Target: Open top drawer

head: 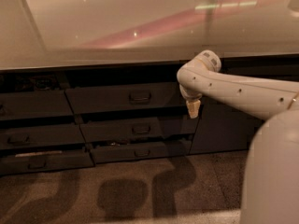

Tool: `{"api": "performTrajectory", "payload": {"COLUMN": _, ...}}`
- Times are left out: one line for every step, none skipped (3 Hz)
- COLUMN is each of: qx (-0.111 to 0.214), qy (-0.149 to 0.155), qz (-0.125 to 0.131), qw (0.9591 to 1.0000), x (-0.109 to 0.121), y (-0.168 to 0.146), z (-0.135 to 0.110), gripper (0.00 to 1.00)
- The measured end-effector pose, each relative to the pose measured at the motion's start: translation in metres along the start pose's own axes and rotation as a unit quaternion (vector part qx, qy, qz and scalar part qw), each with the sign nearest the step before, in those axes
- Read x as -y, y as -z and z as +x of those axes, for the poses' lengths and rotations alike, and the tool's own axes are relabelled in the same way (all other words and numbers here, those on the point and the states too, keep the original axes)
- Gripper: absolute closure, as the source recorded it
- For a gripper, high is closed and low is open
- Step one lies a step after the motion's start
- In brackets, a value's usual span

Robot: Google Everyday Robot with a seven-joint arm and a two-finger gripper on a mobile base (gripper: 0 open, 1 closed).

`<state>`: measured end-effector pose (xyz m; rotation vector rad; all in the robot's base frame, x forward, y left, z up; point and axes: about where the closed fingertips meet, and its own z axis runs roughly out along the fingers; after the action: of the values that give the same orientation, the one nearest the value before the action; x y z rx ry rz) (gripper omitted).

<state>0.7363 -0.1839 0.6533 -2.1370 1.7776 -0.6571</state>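
The top drawer [107, 98] is the widest dark grey front under the countertop, with a small dark pull handle [140, 97] at its middle. A dark gap runs between its top edge and the counter. My gripper [192, 108] hangs from the white arm [233, 90], which reaches in from the right. The gripper's cream-coloured tip points down at the drawer's right end, well to the right of the handle. It holds nothing that I can see.
A pale glossy countertop [117, 27] overhangs the drawers. Two narrower drawer fronts [135, 129] [140, 151] sit below the top one, and more drawers [32, 134] stand to the left. A plain cabinet door [219, 129] is at the right. My white arm [271, 171] fills the lower right.
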Motion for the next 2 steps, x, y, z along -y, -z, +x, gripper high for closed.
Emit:
{"api": "performTrajectory", "payload": {"qx": -0.022, "qy": -0.007, "qz": -0.035, "qw": 0.9991, "x": 0.0159, "y": -0.0066, "z": 0.0066, "gripper": 0.00}}
{"api": "performTrajectory", "payload": {"qx": -0.022, "qy": -0.007, "qz": -0.035, "qw": 0.9991, "x": 0.0158, "y": -0.0067, "z": 0.0066, "gripper": 0.00}}
